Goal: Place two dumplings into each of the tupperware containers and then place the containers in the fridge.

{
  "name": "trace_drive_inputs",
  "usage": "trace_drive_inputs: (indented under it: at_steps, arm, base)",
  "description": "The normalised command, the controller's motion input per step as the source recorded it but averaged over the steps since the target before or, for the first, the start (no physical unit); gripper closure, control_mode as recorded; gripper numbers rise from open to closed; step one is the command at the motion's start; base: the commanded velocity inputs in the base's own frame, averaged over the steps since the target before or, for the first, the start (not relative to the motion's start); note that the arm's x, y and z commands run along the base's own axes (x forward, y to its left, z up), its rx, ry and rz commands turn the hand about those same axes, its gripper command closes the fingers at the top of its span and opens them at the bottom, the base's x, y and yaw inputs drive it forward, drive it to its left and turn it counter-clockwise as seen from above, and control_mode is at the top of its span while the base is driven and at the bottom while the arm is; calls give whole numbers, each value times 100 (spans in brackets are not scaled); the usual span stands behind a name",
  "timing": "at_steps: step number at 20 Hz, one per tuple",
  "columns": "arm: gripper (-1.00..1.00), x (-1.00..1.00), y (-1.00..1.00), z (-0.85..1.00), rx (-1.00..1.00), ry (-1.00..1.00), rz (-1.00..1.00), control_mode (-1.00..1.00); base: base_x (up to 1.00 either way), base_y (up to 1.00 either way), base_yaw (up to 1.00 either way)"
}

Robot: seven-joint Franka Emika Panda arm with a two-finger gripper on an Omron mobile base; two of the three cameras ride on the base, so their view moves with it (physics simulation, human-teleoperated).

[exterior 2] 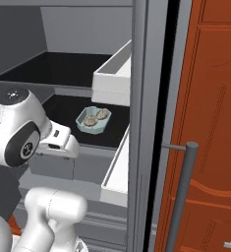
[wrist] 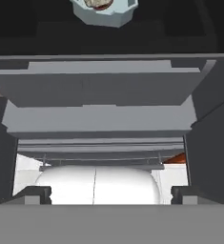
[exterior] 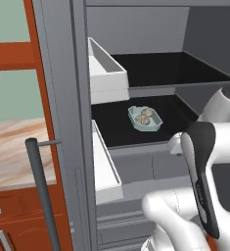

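your pincer (wrist: 107, 194) is spread wide and holds nothing, its two dark tips standing apart at the bottom of the hand view, aimed at the grey drawer fronts below the shelf. the pale blue eight-sided tupperware tub (exterior: 145, 119) sits on the black lower shelf (exterior: 111, 128) of the tall grey metal fridge (exterior: 67, 98), near that shelf's front edge, with lumpy beige dumplings (exterior: 144, 116) inside. i judge this tub as stowed. the next move likely calls for drawing the arm clear and fetching the other tub.
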Motion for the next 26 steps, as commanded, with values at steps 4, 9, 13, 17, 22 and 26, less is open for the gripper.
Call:
trace_drive_inputs:
  at_steps: [4, 9, 13, 17, 22, 26]
  arm:
    - [-100, -23, 1, 7, 5, -11, 4, -100]
    - [-100, -8, 14, 4, 0, -5, 0, -100]
    - [-100, 0, 18, 7, 0, -1, 0, -100]
    - [-100, 0, 14, 3, 0, 0, 0, -100]
    - [-100, 0, 0, 0, 0, 0, 0, 100]
    - [-100, 0, 0, 0, 0, 0, 0, 100]
  base:
    - [0, 0, 0]
    - [0, 0, 0]
    - [0, 0, 0]
    - [0, 0, 0]
    - [-68, -24, 0]
    - [-100, -87, 0]
